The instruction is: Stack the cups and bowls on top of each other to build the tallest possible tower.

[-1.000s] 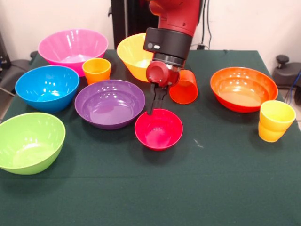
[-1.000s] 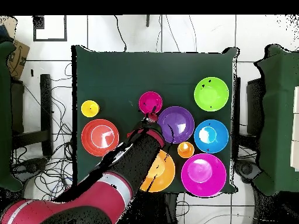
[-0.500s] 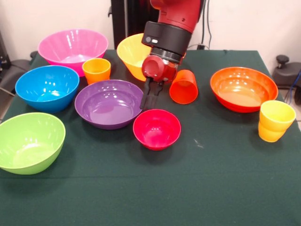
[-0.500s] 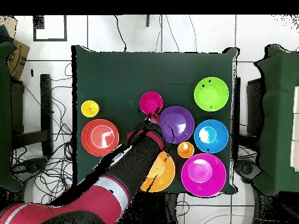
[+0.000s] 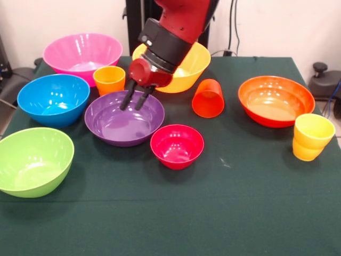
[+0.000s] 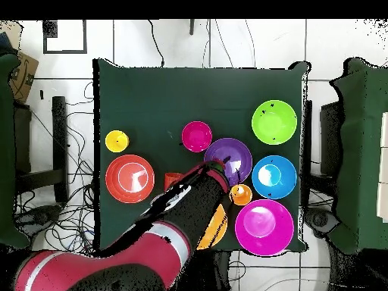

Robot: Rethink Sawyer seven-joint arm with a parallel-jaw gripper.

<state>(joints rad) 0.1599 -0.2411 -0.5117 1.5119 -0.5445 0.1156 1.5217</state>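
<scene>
Swung away from the small magenta-red bowl, left loose beside the purple bowl; likely now aiming at purple as a base. No bowl tower yet: every bowl sits alone on the table. Gripper tilted over purple's far rim, empty, fingers slightly apart.

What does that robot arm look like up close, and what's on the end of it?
The arm is glossy red with a black cylindrical wrist section. Below that sits a rounded red knob, and the gripper ends in two thin black fingers. Overhead, a pale band rings the arm.
</scene>
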